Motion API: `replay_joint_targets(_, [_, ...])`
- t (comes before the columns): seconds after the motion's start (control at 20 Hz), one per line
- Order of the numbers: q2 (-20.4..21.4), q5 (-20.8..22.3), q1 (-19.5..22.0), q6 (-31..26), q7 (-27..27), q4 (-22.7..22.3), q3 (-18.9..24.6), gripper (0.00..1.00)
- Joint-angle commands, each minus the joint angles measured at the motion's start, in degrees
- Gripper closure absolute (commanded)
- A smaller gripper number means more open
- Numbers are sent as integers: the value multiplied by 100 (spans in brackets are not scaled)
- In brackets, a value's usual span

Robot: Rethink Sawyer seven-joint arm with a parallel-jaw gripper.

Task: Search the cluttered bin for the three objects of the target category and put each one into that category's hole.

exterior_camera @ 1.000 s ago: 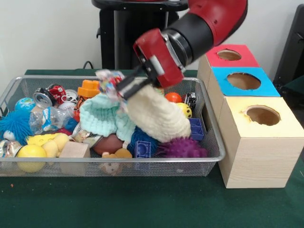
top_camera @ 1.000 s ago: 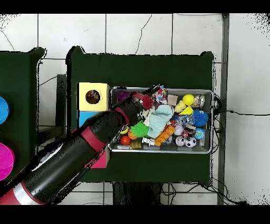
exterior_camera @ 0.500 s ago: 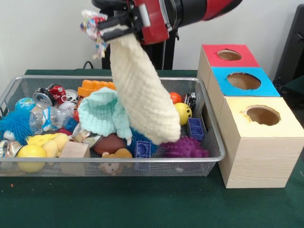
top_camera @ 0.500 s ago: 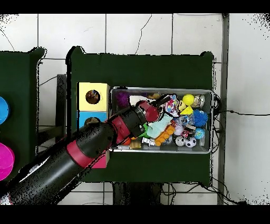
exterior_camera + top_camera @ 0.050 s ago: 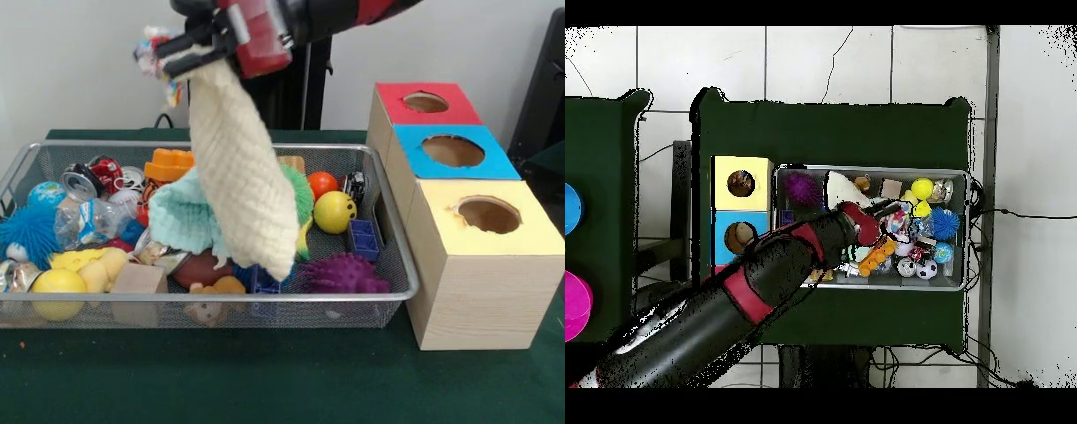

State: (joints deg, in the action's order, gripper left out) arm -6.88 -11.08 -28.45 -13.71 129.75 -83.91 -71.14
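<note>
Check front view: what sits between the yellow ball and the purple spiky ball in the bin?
In the front view, a blue toy block sits between the yellow ball and the purple spiky ball, against the bin's right wall.

- The red and black arm (image 5: 735, 295) comes in from the upper right of the front view and lies nearly level, high above the bench.
- Its red wrist (image 5: 256, 35) faces left.
- The hand (image 5: 181, 53) points left and a little down, its black fingers (image 5: 190, 41) closed on the top of a hanging cream cloth (image 5: 238, 177).
- In the overhead view the arm runs diagonally from the lower left.
</note>
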Motion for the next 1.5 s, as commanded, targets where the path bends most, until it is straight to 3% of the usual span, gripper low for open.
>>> replay_joint_targets(0.05, [1631,-221,1464,-69,-85,-507,3529,100])
replay_joint_targets(0.25, [1238,9,1240,601,503,-345,3285,100])
replay_joint_targets(0.6, [603,-264,762,1304,1119,-257,2788,100])
replay_joint_targets(0.8, [-180,-755,206,1733,1316,-106,1913,100])
replay_joint_targets(0.95, [-905,-1450,-191,2010,1486,-95,1240,100])
replay_joint_targets(1.05, [-1213,-1886,-377,2024,1517,-106,1011,100])
replay_joint_targets(1.35, [-1430,-2538,-452,2030,1339,17,1071,100])
replay_joint_targets(1.5, [-1310,-2594,-321,2116,1225,109,1383,100])
